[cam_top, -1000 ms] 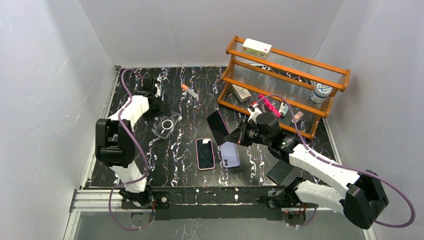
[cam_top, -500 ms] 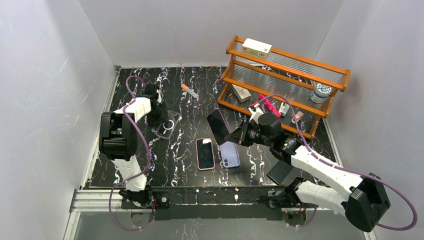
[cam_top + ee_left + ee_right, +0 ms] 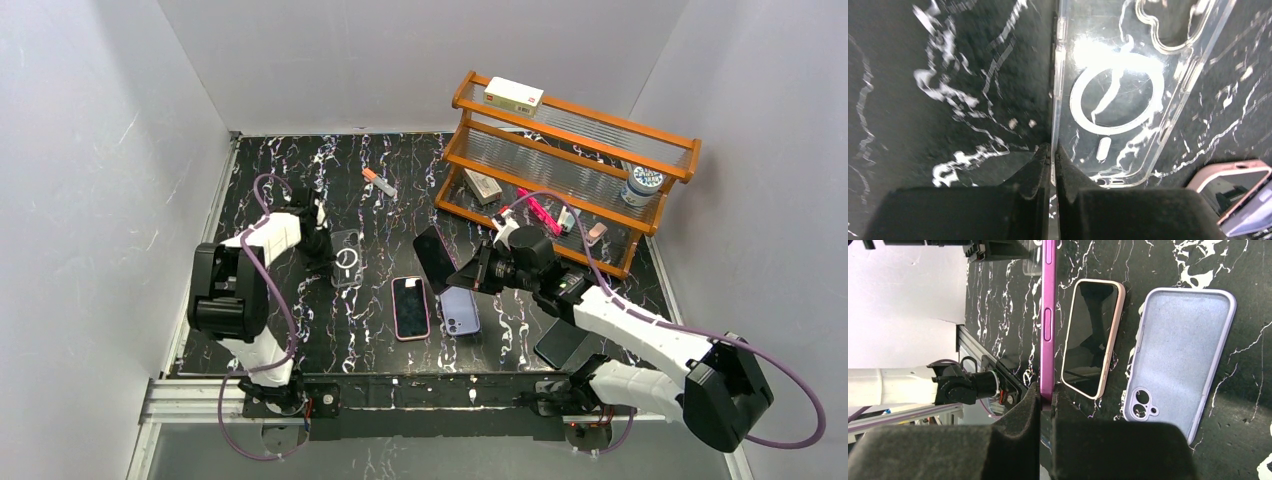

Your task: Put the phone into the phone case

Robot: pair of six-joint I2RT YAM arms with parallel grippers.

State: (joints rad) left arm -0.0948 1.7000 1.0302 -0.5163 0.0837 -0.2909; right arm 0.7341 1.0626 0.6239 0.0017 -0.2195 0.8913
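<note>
Left hand (image 3: 1052,149) is pinching shut on the clear case's (image 3: 1118,85) long edge and has only just gripped it, close to the pink-cased phone (image 3: 410,307), now at its upper left. Right hand (image 3: 1047,390) is clamping the purple phone (image 3: 1048,310) edge-on above the pink-cased phone. Parts are converging; insertion is not yet beginning.

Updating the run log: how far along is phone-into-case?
Done: purple phone is picked up, clamped edge-on in the right jaws. In hand: left jaws pinch the clear case by its edge. Left: phone is not in any case; the lilac case lies empty.
</note>
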